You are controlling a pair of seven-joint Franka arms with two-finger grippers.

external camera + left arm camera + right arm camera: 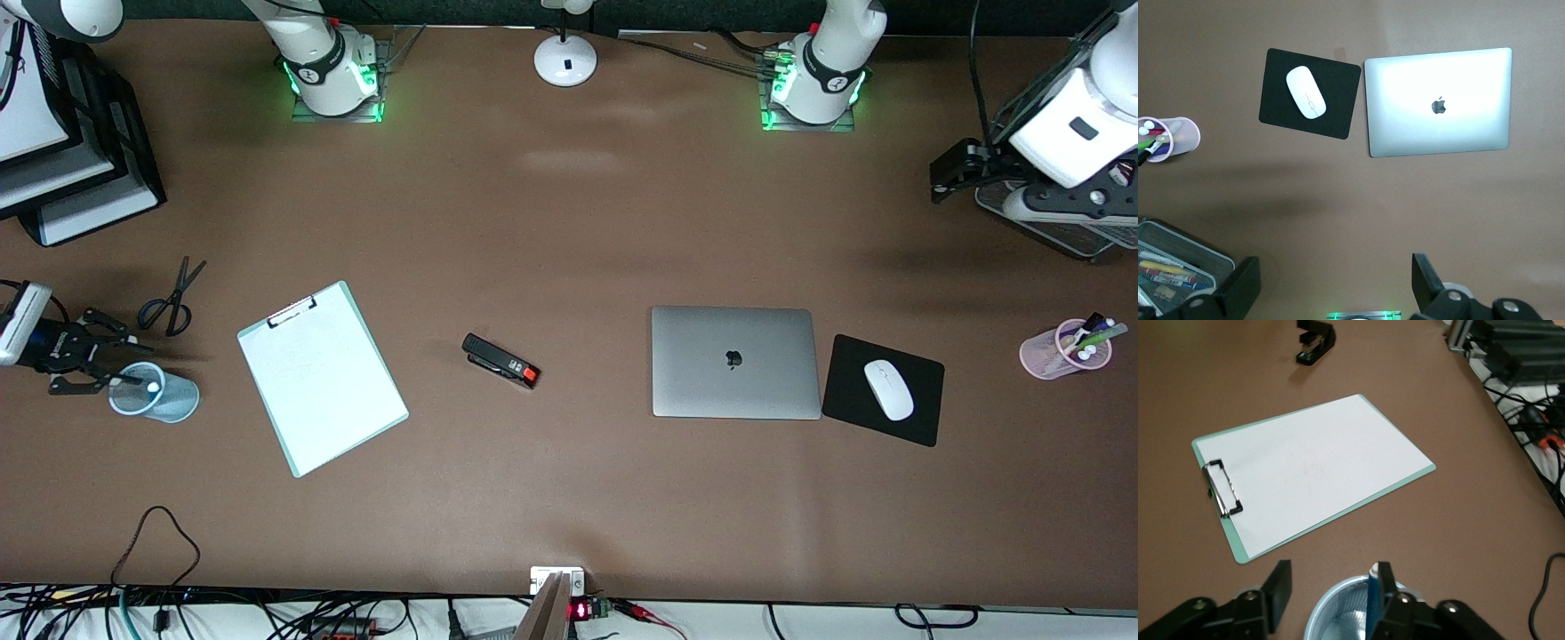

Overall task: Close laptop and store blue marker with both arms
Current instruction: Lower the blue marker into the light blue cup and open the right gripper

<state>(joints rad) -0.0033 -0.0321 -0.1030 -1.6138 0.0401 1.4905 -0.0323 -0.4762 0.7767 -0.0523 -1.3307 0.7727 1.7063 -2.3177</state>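
The laptop (733,360) (1438,103) lies closed on the table, lid up with the apple logo showing. The blue marker (1373,603) (152,387) stands in a light-blue mesh cup (173,402) (1331,620) at the right arm's end of the table, leaning on the cup's rim. My right gripper (117,360) (1333,580) hovers just over that cup, open, with the marker beside one finger (1386,580). My left gripper (939,182) (1336,277) is open and empty, held high over the left arm's end of the table, well away from the laptop.
A black mouse pad (916,418) with a white mouse (888,389) lies beside the laptop. A pink pen cup (1049,356), a mesh tray (1178,250) of markers, a black stapler (500,361), a clipboard (322,377), scissors (171,298) and stacked trays (62,160) are also here.
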